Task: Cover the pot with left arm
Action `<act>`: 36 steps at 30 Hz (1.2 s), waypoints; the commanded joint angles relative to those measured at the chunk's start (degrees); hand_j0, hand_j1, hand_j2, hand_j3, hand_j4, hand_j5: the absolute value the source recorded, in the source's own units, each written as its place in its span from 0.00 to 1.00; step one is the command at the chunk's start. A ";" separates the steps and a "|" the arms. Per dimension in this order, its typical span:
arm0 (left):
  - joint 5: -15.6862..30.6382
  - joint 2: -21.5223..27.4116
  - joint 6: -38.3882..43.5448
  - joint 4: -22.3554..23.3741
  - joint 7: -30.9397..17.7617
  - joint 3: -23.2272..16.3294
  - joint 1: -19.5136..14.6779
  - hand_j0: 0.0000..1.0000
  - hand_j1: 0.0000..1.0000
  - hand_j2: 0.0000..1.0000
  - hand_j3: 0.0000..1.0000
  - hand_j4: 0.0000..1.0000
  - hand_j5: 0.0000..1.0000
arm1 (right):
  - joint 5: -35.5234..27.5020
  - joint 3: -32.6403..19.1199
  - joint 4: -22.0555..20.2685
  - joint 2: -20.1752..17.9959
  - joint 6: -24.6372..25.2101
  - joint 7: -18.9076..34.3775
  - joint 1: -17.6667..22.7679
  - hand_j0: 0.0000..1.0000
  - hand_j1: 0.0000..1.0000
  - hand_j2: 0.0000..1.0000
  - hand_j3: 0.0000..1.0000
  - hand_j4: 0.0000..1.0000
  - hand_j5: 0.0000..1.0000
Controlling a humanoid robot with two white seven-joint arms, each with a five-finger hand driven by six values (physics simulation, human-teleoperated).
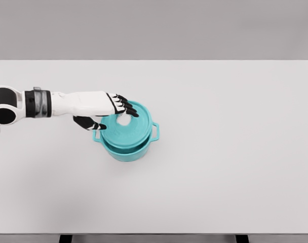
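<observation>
You are seeing the left hand (116, 112) reaching over the pot (127, 137), fingers curled around the lid's (124, 129) pale knob; the lid is sitting on the pot directly under the fingers. Judged step: seating. Next calls for letting go and lifting clear. Beyond the hand, the white table (225, 152) is running toward a grey wall (154, 28).

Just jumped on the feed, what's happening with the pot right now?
The left hand reaches in from the left, over the teal pot on the white table. The lid sits on the pot, slightly askew, with the fingers over its knob. Whether they grip it is unclear. The right arm is out of view.
</observation>
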 commanded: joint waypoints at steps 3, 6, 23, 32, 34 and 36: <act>1.22 1.73 0.08 -1.64 -0.11 0.14 -0.09 1.00 1.00 1.00 1.00 1.00 1.00 | 0.02 -0.01 0.08 0.00 -0.03 0.02 0.00 1.00 1.00 1.00 1.00 1.00 1.00; 2.97 3.76 0.08 -3.93 -0.11 0.14 -0.18 1.00 1.00 1.00 1.00 1.00 1.00 | 0.02 -0.01 -0.01 0.00 -0.03 0.02 0.00 1.00 1.00 1.00 1.00 1.00 1.00; 12.55 12.89 0.08 -5.42 0.15 4.26 -1.14 1.00 1.00 1.00 1.00 1.00 1.00 | 0.02 -0.01 -0.01 0.00 -0.03 0.02 0.00 1.00 1.00 1.00 1.00 1.00 1.00; 13.44 20.02 0.08 1.87 0.24 20.26 9.23 1.00 1.00 1.00 1.00 1.00 1.00 | 0.02 -0.01 -0.01 0.00 -0.03 0.02 0.00 1.00 1.00 1.00 1.00 1.00 1.00; 13.52 19.14 0.08 1.78 0.24 20.17 9.23 1.00 1.00 1.00 1.00 1.00 1.00 | 0.02 -0.01 -0.01 0.00 -0.03 0.02 0.00 1.00 1.00 1.00 1.00 1.00 1.00; 13.61 17.47 0.08 0.99 0.24 20.09 9.23 1.00 1.00 1.00 1.00 1.00 1.00 | 0.02 -0.01 -0.01 0.00 -0.03 0.02 0.00 1.00 1.00 1.00 1.00 1.00 1.00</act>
